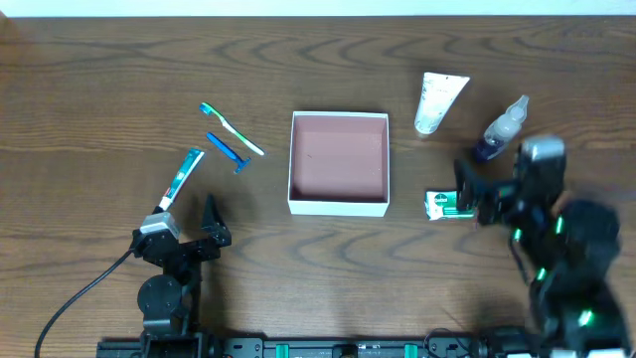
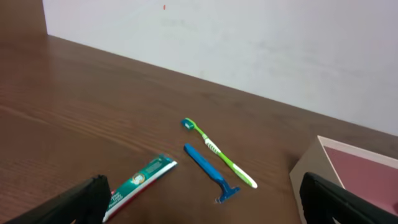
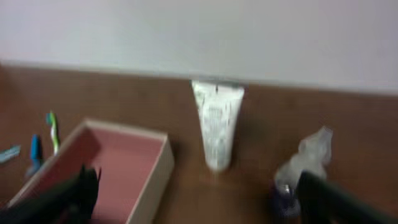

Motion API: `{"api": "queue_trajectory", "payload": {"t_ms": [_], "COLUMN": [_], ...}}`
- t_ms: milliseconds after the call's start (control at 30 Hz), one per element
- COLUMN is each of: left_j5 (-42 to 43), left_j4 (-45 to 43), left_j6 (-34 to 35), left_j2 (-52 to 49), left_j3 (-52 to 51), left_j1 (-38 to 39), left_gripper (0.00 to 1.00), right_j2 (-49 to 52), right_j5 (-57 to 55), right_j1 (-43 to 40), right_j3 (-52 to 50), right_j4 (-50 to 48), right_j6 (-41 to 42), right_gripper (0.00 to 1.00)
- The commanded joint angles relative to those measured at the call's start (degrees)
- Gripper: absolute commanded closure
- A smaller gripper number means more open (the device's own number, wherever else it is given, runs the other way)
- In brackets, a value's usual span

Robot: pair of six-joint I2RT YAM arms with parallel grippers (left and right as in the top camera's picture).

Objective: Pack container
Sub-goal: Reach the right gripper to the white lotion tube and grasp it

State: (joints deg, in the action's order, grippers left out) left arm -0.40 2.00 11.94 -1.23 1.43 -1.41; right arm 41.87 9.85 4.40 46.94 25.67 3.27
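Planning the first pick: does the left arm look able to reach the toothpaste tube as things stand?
Probably yes. The left gripper stands open right by the toothpaste tube, nothing lying between them; the razor and toothbrush lie farther off.

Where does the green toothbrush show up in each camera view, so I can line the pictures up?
Overhead: the toothbrush lies left of the box, in the upper left of the middle.
Left wrist: the toothbrush lies near the centre, with the box at the right edge.
Right wrist: the toothbrush is blurred at the far left, beyond the box.
Shared landmark: the white box with the pink floor.
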Motion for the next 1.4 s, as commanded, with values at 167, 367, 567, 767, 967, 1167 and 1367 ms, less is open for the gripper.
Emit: {"api": "queue_trajectory", "payload": {"t_ms": [167, 367, 567, 767, 967, 1167, 1367], "left_j5": [-0.87, -0.9, -0.87, -0.9, -0.87, -0.87, -0.9], "left_j4": [2.08, 2.08, 2.08, 2.08, 2.08, 2.08, 2.08], "left_j6": [-0.5, -0.5, -0.5, -0.5, -0.5, -0.5, -0.5], "left_j2": [-0.13, -0.13, -0.13, -0.13, -0.13, -0.13, -0.13], "left_j3": [-1.2, -1.2, -1.2, -1.2, -1.2, -1.2, -1.2], "left_j1": [-0.28, -0.28, -0.28, -0.28, -0.28, -0.28, -0.28], "left_gripper": [0.02, 0.02, 0.02, 0.01, 0.02, 0.02, 0.02], "right_j2": [29.81, 38.4, 44.68, 50.82, 53.88, 56.0, 59.39], "right_j5": [1.31, 2.75, 4.15, 7.67, 8.15, 8.04, 8.2], "right_j1": [-0.33, -0.66, -0.66, -0.66, -0.92, -2.19, -2.91], "right_j3": [40.04, 50.01, 50.01, 50.01, 50.01, 50.01, 50.01], "right_j4": [25.03, 26.12, 24.48, 25.97, 24.92, 24.37, 24.48], "right_j6": [-16.94, -17.33, -19.93, -26.23, -30.18, -32.09, -33.18], "right_gripper": [0.01, 0.01, 0.01, 0.01, 0.01, 0.01, 0.07]}}
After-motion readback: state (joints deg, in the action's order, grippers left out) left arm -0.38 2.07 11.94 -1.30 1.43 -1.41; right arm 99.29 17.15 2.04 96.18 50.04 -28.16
